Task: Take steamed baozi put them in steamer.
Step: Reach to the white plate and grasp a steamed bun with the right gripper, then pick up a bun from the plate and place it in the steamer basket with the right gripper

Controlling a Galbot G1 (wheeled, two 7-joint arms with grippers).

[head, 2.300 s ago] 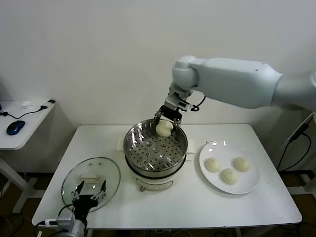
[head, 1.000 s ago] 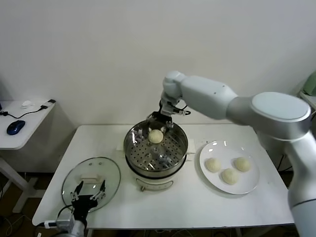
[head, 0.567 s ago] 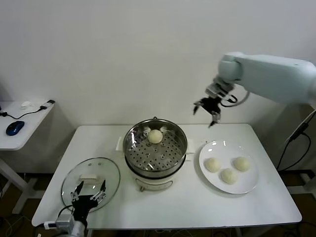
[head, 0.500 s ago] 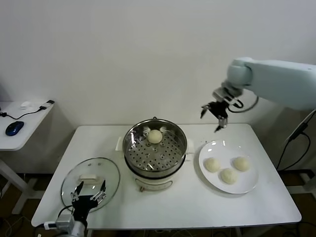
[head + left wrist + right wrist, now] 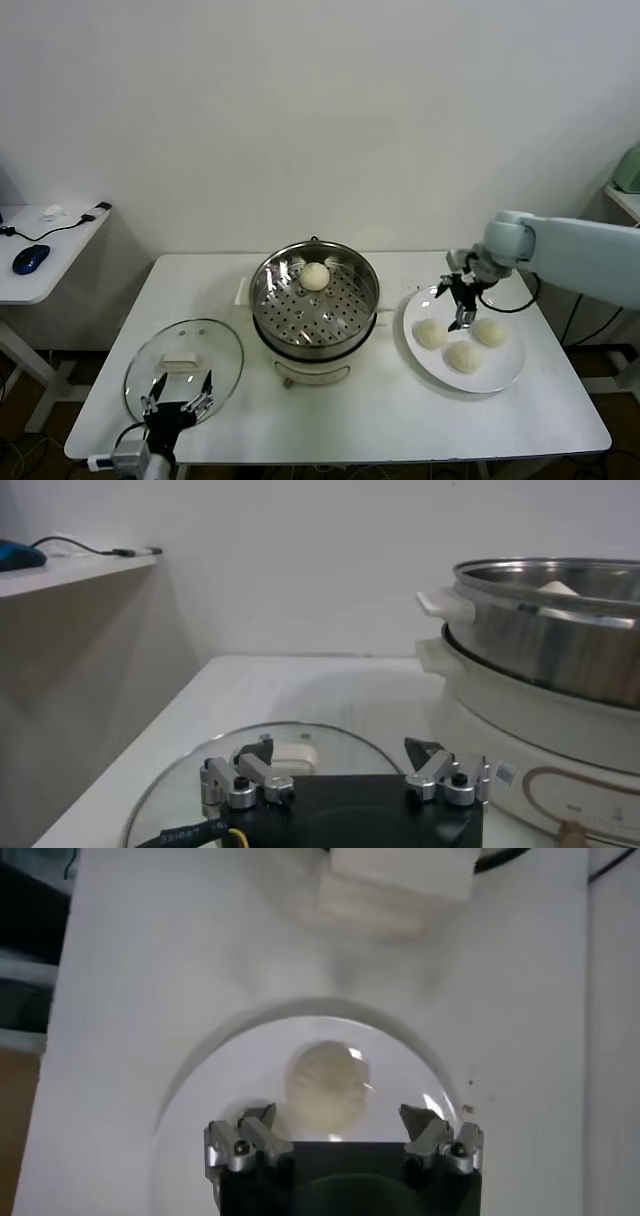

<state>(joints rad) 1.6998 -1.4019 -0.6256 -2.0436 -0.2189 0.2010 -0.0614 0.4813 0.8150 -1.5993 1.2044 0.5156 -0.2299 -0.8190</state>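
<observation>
Right gripper point(image 5: 462, 305) is hovering with fingers spread, empty, over the plate's point(image 5: 505, 375) baozi point(image 5: 431, 333); it should centre, descend, squeeze gently.

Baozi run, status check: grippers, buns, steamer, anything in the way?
Right gripper open, empty, above the plate. Left gripper open, parked over the glass lid. One baozi in the steamer, three on the plate. Path clear.

Bright, even light; soft shadows, glare on the steamer point(image 5: 314, 300), right wrist view perhaps blurred
</observation>
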